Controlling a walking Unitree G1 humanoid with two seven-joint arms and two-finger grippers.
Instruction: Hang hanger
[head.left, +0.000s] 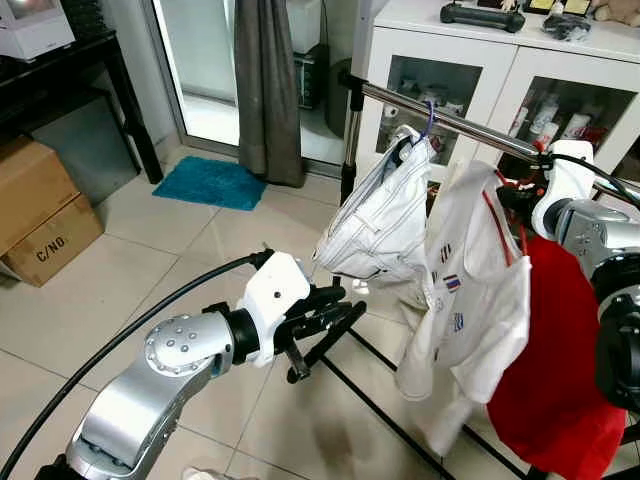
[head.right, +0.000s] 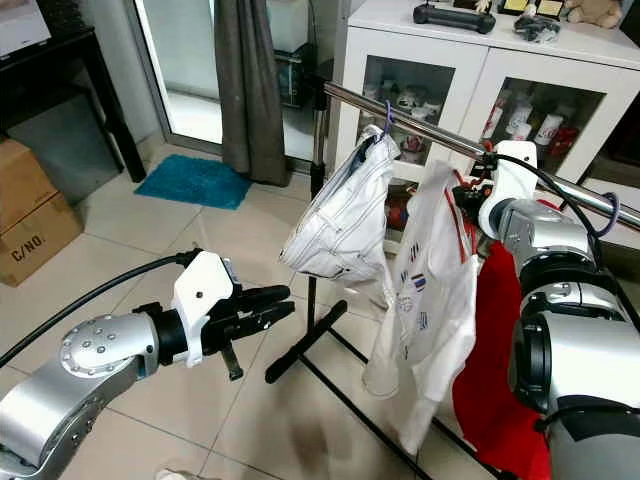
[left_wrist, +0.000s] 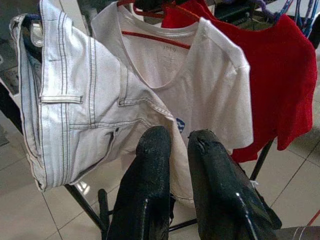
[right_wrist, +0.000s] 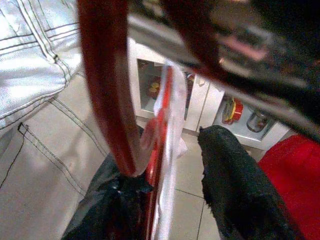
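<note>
Red hanger (right_wrist: 102, 85): up at the rail, carrying the white T-shirt (head.left: 480, 290); its hook looks to be at or just over the bar, but whether it has seated there I cannot tell.
Right gripper (right_wrist: 170, 200): raised to the rail beside the hanger's neck. In the right wrist view the jaws stand spread, one finger close against the red plastic and shirt collar, the other apart from it; no pinch on the hanger.
Rail (head.left: 450, 120): a chrome bar slanting across the white cabinet (head.left: 450, 60), on a black stand.
Neighbours on the rail: pale denim shorts (head.left: 385, 215) on a purple hook toward the rail's left end, a red T-shirt (head.left: 560, 370) on the other side, both touching or just beside the white shirt.
Left gripper (head.left: 335, 315): held low and forward, well below the rail, near the stand's foot; jaws pressed nearly together, holding nothing.
Judged step: hanger placed, or in the last moment of placing.
Risk, hook: if it sits only on the bar's edge, any nudge while the right arm backs out could tip it off and drop the shirt.
Risk, snag: the finger close to the collar could catch cloth and drag the hanger along.
Risk, crowding: sideways motion could knock the shorts' hook.
</note>
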